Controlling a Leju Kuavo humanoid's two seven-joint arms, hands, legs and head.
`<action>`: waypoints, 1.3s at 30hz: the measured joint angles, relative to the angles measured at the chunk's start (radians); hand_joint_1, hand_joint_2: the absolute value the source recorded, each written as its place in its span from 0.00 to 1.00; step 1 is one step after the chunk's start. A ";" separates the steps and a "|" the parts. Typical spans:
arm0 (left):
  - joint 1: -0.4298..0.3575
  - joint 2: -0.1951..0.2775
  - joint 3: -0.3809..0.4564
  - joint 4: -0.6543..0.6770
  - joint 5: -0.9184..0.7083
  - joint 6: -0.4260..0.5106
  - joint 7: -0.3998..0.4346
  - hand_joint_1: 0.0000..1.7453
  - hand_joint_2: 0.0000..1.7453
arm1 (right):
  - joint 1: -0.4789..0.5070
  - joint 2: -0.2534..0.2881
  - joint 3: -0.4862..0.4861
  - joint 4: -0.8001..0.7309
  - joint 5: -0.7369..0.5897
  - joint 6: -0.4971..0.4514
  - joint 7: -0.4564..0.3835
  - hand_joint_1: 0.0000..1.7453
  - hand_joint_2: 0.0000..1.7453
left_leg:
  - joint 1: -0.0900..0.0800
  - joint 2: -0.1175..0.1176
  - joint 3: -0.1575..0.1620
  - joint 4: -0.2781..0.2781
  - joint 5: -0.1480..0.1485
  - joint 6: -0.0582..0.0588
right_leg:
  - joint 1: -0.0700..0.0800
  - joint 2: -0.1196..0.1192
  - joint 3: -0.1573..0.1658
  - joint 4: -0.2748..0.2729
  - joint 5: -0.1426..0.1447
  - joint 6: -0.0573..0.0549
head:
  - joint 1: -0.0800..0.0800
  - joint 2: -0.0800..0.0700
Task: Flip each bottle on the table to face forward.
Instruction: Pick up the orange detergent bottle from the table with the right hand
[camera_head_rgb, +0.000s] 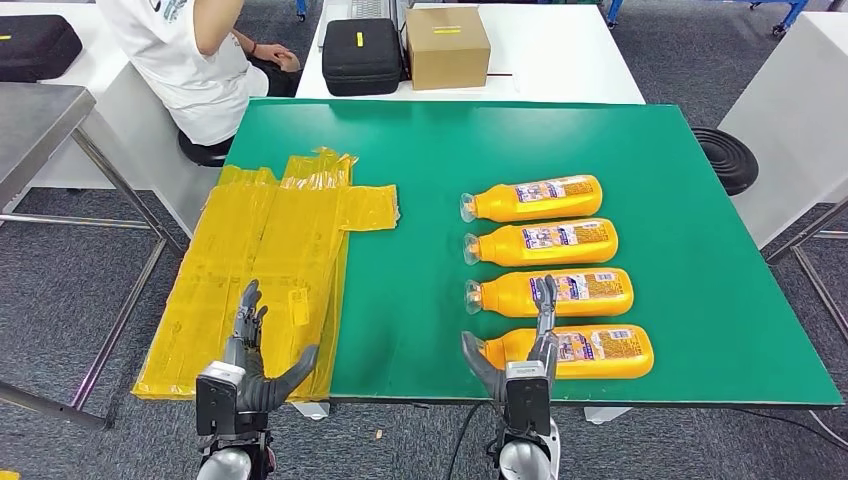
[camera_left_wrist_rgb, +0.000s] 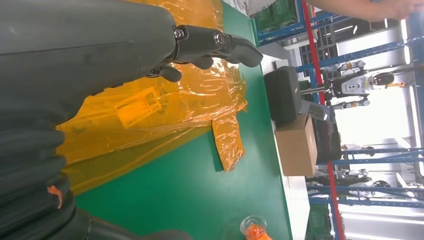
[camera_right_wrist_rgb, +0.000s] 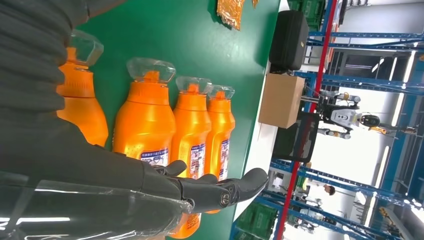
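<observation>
Right hand (camera_head_rgb: 533, 340) hovers spread and empty over my nearest bottle (camera_head_rgb: 585, 352), four lying in a row on the green table (camera_head_rgb: 420, 300). Reaching step; next, I'd say, grip and roll it.

Place: robotics lab | blue racking (camera_right_wrist_rgb: 350, 40), other humanoid robot (camera_right_wrist_rgb: 345, 116) (background), white tables (camera_head_rgb: 560, 60)

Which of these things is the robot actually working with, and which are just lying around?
Part of the job:
four orange bottles lying on the green table
right hand open over the nearest bottle
left hand open

Just lying about:
yellow plastic bags
cardboard box
black case
seated person
</observation>
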 joint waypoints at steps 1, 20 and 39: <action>0.000 0.000 0.000 0.000 0.000 -0.002 0.000 0.00 1.00 | 0.001 0.000 0.000 0.000 -0.002 -0.001 0.000 0.00 1.00 | 0.000 0.000 0.000 0.000 0.000 0.000 | 0.000 0.000 0.000 0.000 0.000 0.000 | 0.000 0.000; 0.000 0.000 0.012 0.003 0.002 -0.036 -0.004 0.00 1.00 | 0.062 -0.099 -0.035 -0.148 0.313 0.281 0.226 0.00 1.00 | 0.000 0.000 0.000 0.000 0.000 0.000 | -0.001 0.000 0.000 0.000 0.000 0.000 | 0.000 0.000; -0.012 -0.006 0.091 0.006 0.027 -0.066 0.000 0.00 1.00 | -0.004 -0.231 -0.058 -0.251 0.352 0.568 0.397 0.00 1.00 | -0.001 0.000 0.000 0.000 0.000 0.000 | -0.001 0.000 0.000 0.000 0.001 0.001 | 0.000 0.000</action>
